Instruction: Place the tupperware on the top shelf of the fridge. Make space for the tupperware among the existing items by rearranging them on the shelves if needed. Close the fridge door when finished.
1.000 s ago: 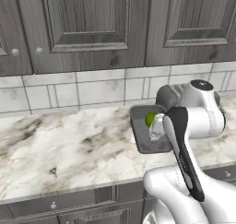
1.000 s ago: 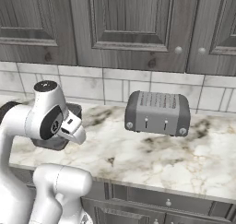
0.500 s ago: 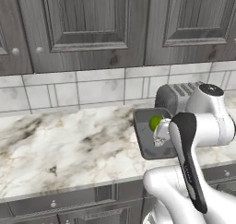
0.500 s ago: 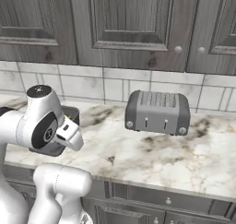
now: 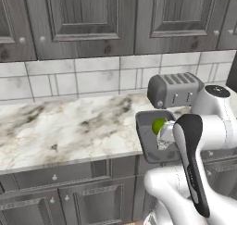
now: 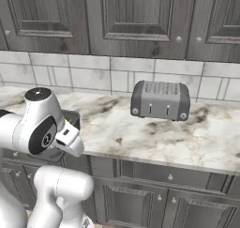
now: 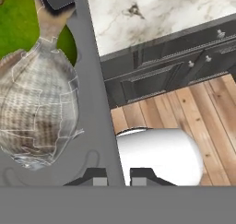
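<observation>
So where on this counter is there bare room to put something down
The marble counter is bare from its left end to the tupperware. Another free patch lies right of the toaster, toward the tiled wall. It is crowded where toaster, tupperware and end effector meet.

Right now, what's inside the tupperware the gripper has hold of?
Inside the tupperware sit a green lime-like ball and a silvery-brown fish. The fish covers part of the ball, and the arm hides the box's right side in the left base view.
</observation>
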Tool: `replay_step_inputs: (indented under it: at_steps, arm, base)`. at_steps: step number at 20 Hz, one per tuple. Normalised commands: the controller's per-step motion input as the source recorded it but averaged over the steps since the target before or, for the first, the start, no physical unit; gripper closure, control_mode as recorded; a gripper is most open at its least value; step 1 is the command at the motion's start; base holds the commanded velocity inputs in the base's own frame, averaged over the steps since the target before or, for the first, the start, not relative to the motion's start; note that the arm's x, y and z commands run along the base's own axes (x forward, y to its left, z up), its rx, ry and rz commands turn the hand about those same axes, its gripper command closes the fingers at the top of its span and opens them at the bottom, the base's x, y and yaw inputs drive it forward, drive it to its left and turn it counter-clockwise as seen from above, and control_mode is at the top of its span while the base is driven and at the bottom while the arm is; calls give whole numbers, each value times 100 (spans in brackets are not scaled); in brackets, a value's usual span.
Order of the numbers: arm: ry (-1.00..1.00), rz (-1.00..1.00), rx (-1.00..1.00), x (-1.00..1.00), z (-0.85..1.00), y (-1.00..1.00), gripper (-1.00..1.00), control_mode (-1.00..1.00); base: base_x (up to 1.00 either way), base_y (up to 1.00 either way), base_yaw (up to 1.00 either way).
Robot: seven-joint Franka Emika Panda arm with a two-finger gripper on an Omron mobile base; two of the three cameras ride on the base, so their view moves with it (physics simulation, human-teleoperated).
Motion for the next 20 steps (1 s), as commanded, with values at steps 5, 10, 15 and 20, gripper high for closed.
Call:
replay_step_inputs:
  at_steps: [5, 10, 15, 20]
  arm:
    - [0, 0, 0, 0, 0, 0, 100, 100]
    - [0, 0, 0, 0, 0, 0, 100, 100]
    - [0, 0, 0, 0, 0, 0, 100, 100]
    - [0, 0, 0, 0, 0, 0, 100, 100]
  base:
    - [-52, -19, -1]
    - [-58, -15, 0]
    - [-43, -27, -15]
    - [-24, -41, -52]
